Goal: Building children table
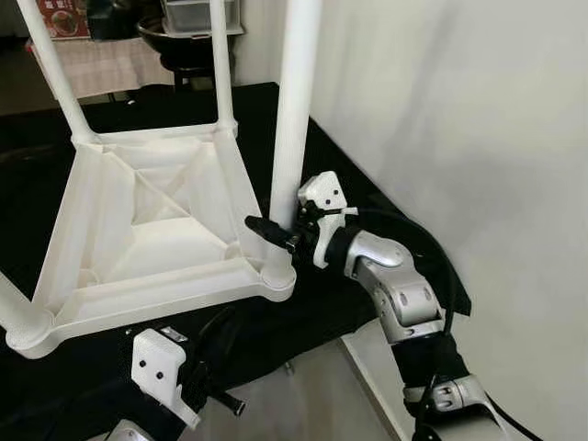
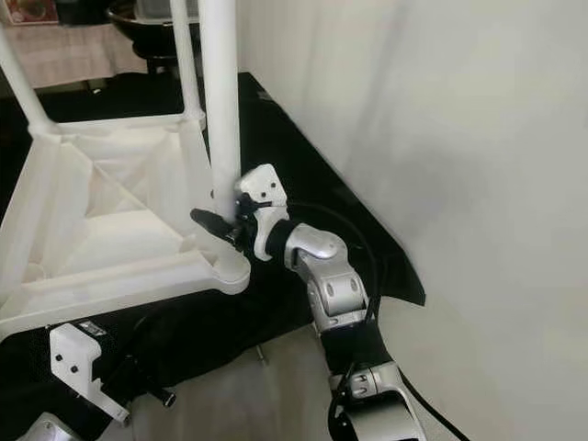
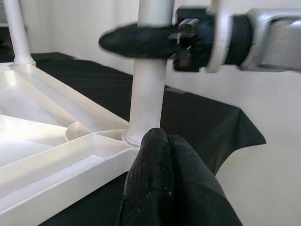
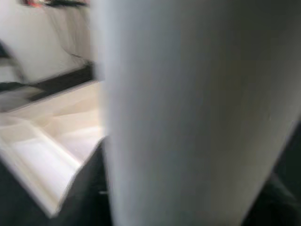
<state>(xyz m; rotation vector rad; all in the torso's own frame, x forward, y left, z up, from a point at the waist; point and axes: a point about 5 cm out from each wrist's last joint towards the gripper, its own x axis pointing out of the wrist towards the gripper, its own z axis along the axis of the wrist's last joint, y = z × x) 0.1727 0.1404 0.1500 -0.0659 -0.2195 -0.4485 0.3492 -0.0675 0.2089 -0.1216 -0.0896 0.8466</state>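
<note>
Because the white plastic tabletop (image 1: 152, 243) lies upside down on the black-covered table (image 1: 349, 184), its ribbed underside faces up and its corner sockets are open to receive legs; that is surely why it has been laid this way. The near right leg (image 1: 294, 119) stands upright in its corner socket (image 1: 274, 276), and two more legs — the far right leg (image 1: 220, 60) and the far left leg (image 1: 55, 69) — rise from the far corners; a fourth stub shows at the near left corner (image 1: 18, 317).

The right end effector (image 1: 276, 220) has its two black fingers on either side of the near right leg, low down just above the socket, pinching it; a low grip probably gives the best control for pressing or twisting the leg home. Its wrist view is close against the pale shaft and blurred.

The left end effector (image 3: 160, 174) is held above the table, just in front of the white tabletop's near edge, fingers pressed together and holding nothing, its camera aimed at the joint; I judge it to be idle.

The leg looks seated, though whether it is fully locked I cannot tell.
</note>
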